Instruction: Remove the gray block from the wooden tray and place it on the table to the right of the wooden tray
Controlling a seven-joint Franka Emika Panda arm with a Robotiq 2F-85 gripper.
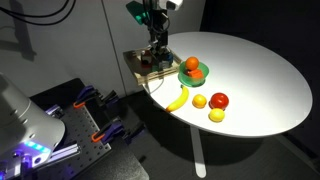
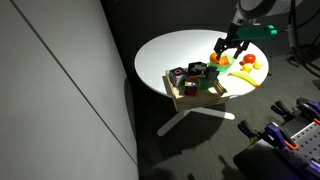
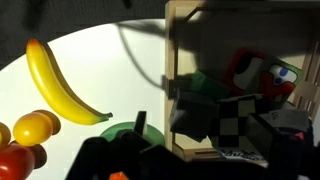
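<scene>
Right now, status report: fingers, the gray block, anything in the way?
Gripper open, hovering over wooden tray. Blocks crowd the tray; gray one not told apart, nothing held. Green bowl and banana close beside tray.

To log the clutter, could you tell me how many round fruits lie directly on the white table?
3: an orange fruit beside the curved yellow banana, a red fruit next to it, a yellow fruit nearer the table edge; none looks hidden.
</scene>
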